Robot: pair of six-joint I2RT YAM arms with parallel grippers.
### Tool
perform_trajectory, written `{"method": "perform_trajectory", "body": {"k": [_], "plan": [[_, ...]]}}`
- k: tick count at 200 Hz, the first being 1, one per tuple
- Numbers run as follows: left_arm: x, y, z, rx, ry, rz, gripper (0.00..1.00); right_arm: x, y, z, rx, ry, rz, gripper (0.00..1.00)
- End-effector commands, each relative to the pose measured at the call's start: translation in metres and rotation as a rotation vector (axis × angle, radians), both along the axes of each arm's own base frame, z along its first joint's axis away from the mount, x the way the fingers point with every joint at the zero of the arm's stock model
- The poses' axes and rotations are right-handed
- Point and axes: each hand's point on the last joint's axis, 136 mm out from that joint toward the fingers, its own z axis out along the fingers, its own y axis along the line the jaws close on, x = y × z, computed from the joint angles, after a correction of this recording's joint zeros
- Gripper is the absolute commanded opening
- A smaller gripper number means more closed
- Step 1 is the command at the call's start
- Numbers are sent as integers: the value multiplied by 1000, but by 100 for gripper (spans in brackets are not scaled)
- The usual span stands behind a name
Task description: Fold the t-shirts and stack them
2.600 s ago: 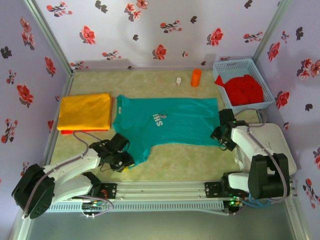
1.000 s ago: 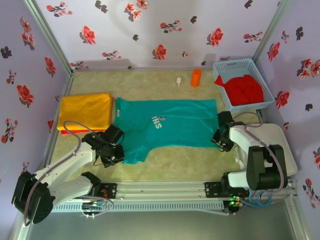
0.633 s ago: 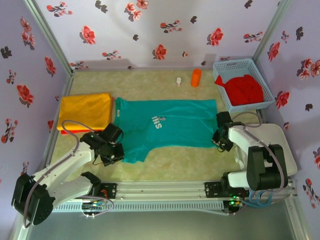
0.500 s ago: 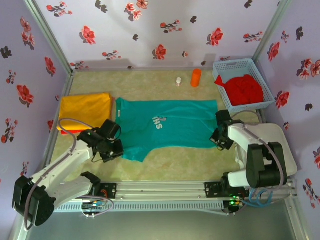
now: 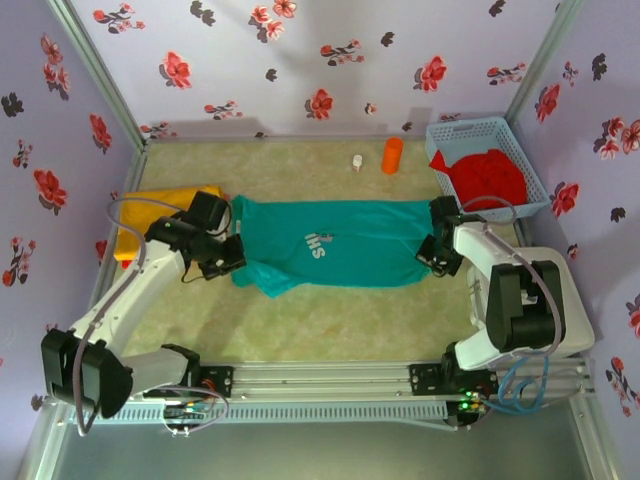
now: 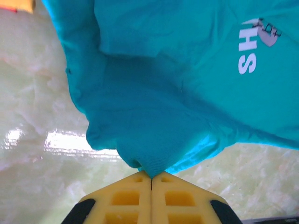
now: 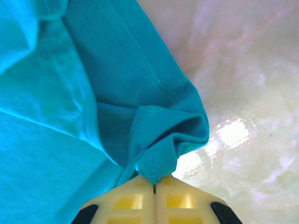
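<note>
The teal t-shirt (image 5: 335, 245) lies spread across the middle of the table, white lettering up, its near edge lifted and folding toward the back. My left gripper (image 5: 228, 255) is shut on the shirt's near-left edge (image 6: 150, 165). My right gripper (image 5: 433, 253) is shut on the near-right hem (image 7: 161, 165). A folded yellow-orange t-shirt (image 5: 160, 200) lies at the left, partly hidden by my left arm, with a red edge beneath it. Red t-shirts (image 5: 484, 178) are bunched in the basket.
The light blue lattice basket (image 5: 520, 150) stands at the back right. A small orange cylinder (image 5: 392, 155) and a tiny white object (image 5: 357, 161) stand near the back wall. Bare pale-green table (image 5: 340, 320) lies in front of the shirt.
The left gripper has carried the teal shirt's near edge toward the back, moving up beside the yellow-orange shirt. The shirt's visible area has become narrower.
</note>
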Motion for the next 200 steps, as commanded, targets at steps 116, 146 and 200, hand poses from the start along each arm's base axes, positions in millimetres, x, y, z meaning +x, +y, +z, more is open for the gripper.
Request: {"method": "perform_trajectory", "body": {"k": [116,146,200], "plan": [[110,-2,11,43,-69,-95,0,58,-5,9,58,21,2,0],[129,-6,2,52,-53,-113,0,66,-5,4,74,29,-7,0],[156,-9,-11,56,-53,-112,0,81,-10,0,87,23,-39,0]]}}
